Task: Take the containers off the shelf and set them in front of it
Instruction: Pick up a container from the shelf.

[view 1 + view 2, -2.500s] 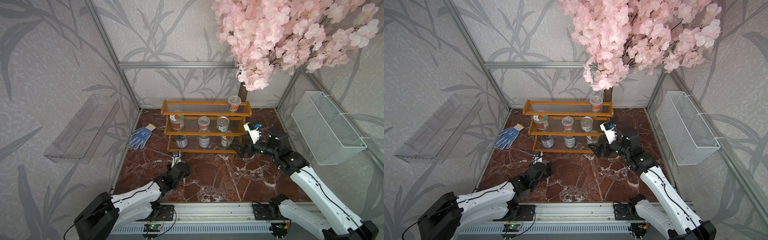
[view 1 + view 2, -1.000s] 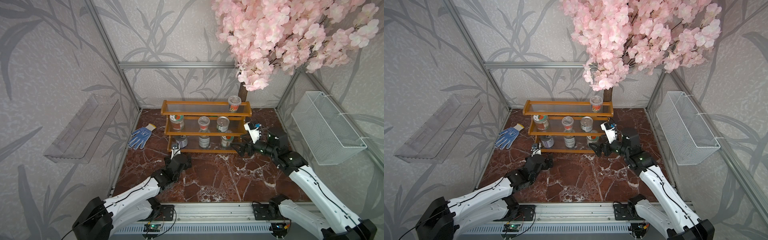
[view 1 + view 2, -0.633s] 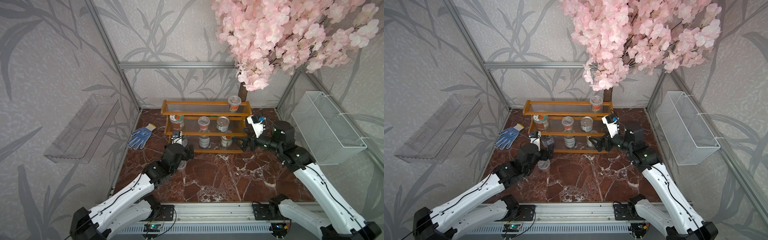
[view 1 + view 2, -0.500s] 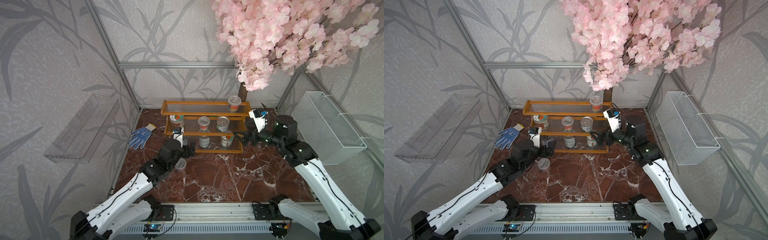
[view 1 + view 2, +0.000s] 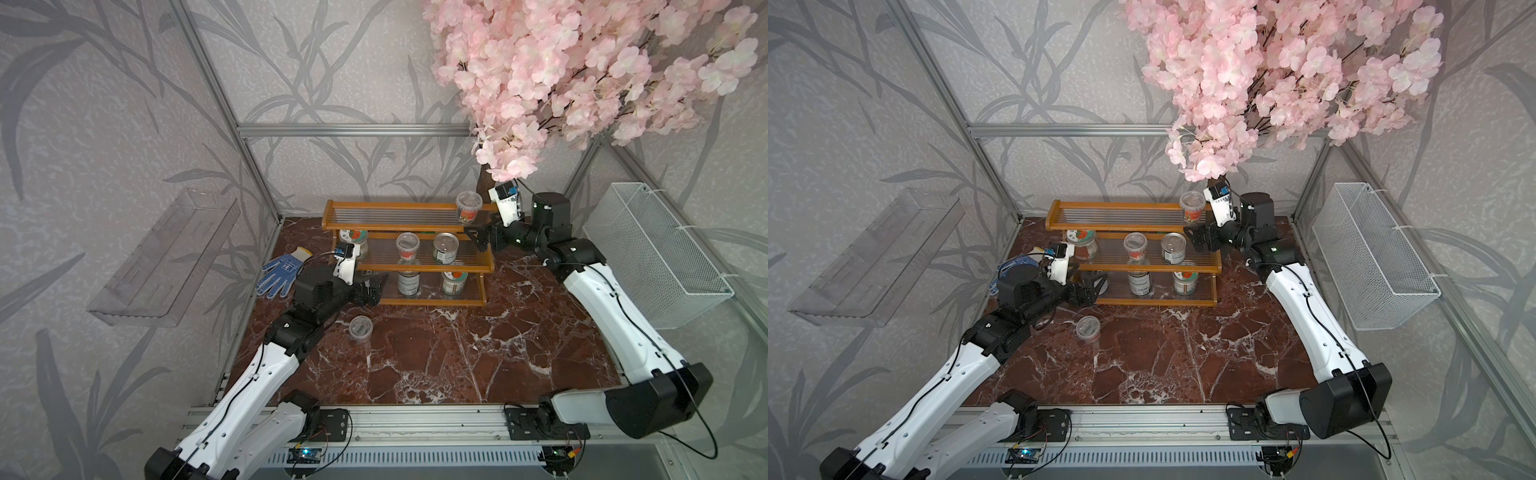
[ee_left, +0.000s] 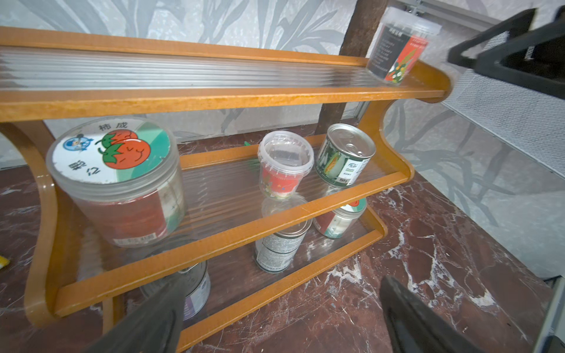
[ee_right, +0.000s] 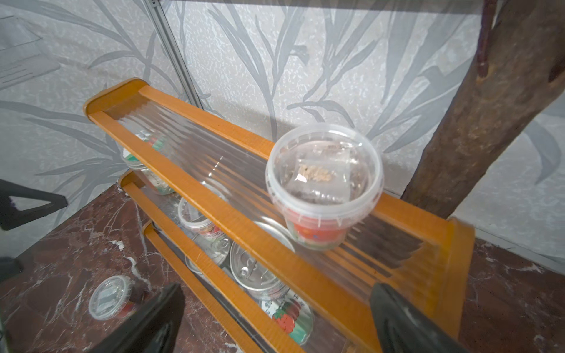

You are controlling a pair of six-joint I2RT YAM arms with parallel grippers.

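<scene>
One blue glove (image 5: 280,274) lies beside the shelf (image 5: 399,227); a trunk (image 7: 489,122) stands behind.

On the shelf's (image 6: 214,101) middle tier, the jar lid (image 6: 111,149) reads "柿成" — the other containers' (image 6: 345,156) label print is too small or blurred to read.

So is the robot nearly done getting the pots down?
Not nearly. Done: one clear cup sits on the floor in front of the shelf. In hand: nothing. The left gripper is open by the bottom tier, and the right gripper is open by the top-tier cup. Left: seven containers on the shelf, like the tin.
</scene>
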